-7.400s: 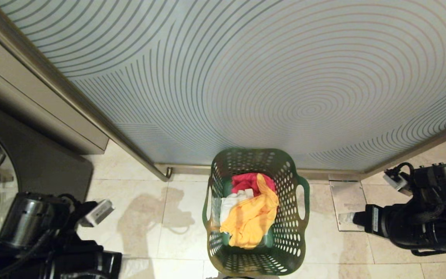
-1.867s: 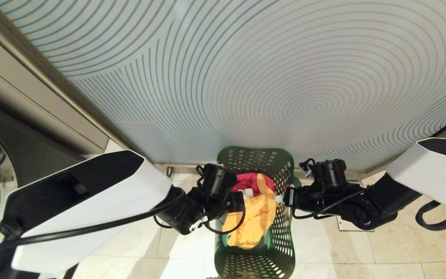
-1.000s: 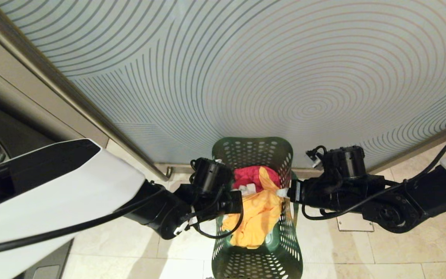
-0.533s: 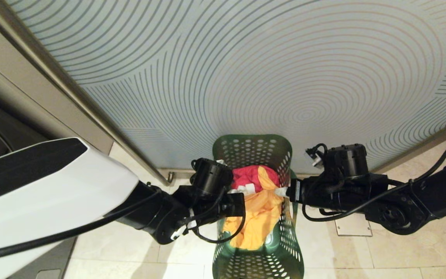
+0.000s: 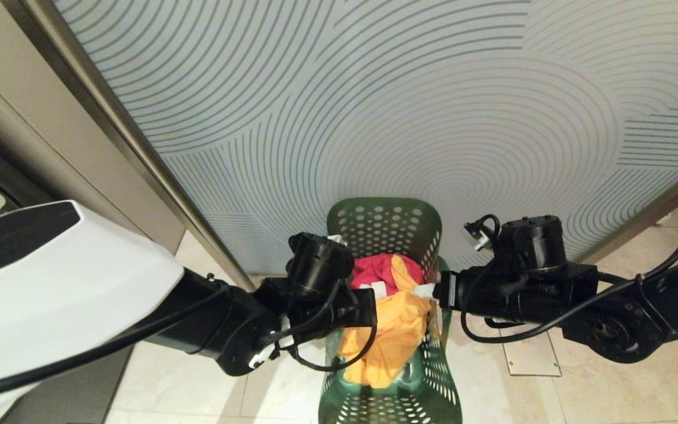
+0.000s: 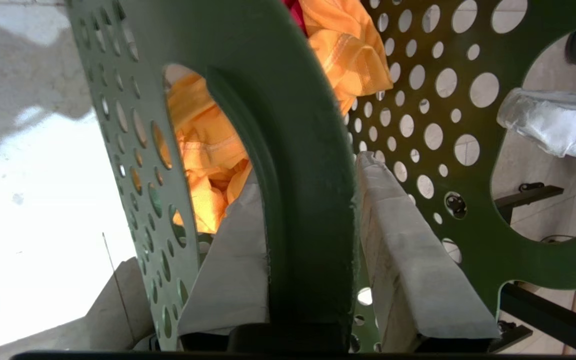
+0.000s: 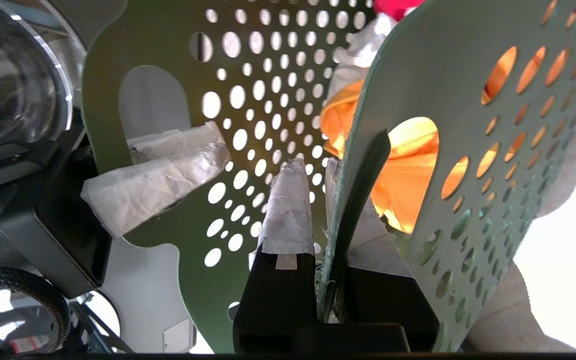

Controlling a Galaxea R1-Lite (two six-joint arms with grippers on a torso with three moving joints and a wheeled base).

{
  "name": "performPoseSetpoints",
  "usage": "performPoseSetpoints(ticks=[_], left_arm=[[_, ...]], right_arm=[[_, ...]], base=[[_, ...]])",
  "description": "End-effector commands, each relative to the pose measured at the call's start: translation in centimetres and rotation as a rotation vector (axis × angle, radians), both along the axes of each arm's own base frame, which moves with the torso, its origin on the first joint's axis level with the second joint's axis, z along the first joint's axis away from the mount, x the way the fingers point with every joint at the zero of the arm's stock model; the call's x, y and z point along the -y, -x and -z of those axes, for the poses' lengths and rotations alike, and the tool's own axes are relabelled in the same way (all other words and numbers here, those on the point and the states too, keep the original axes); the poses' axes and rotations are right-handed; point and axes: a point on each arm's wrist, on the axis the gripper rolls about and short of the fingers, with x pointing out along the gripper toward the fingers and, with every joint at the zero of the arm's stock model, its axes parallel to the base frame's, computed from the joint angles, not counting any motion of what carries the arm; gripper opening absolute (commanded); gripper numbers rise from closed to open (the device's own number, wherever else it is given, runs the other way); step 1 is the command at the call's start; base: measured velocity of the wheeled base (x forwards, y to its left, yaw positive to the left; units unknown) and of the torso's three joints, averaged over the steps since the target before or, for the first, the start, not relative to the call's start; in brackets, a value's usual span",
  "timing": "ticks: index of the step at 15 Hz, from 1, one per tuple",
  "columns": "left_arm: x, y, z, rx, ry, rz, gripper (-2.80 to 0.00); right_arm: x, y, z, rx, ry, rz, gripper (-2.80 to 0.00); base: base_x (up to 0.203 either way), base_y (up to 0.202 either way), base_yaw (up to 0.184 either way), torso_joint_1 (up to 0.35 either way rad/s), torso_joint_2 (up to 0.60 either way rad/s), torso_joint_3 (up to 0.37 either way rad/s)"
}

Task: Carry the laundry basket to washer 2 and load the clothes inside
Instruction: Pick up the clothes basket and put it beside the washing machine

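Basket: dark green plastic, walls pierced with round holes, an oval handle cutout on each long side. Position: before the robot, between its two arms, in front of a pale panel patterned with curved lines, over the tiled floor; whether the base touches the floor cannot be told.

Clothes: yellow-orange piece uppermost and largest; red piece toward the far end; white piece showing between them. All lie inside the basket.

Left tool: taped fingers pinching the left wall at the handle, one inside, one outside.

Right tool: taped fingers pressed on the right wall at the handle cutout, one each side.

Washer: chrome-rimmed round glass door, seen beyond the basket in the right wrist view; its number cannot be read.
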Motion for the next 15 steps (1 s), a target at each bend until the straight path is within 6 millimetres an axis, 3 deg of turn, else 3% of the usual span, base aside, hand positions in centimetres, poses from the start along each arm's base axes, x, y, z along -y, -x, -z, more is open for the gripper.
performPoseSetpoints(ticks=[1, 15], left_arm=[[0.1, 0.3, -0.4, 0.007, 0.009, 0.004, -2.8], [0.6, 1.6, -0.4, 0.003, 0.004, 0.04, -2.8]], right_arm=[[-0.1, 0.2, -0.3, 0.01, -0.007, -0.006, -2.8], [-0.4, 0.4, -0.4, 0.005, -0.013, -0.013, -2.8]], base=[[0.0, 0.0, 0.0, 0.0, 0.0, 0.206], [0.0, 0.0, 0.0, 0.001, 0.0, 0.202]])
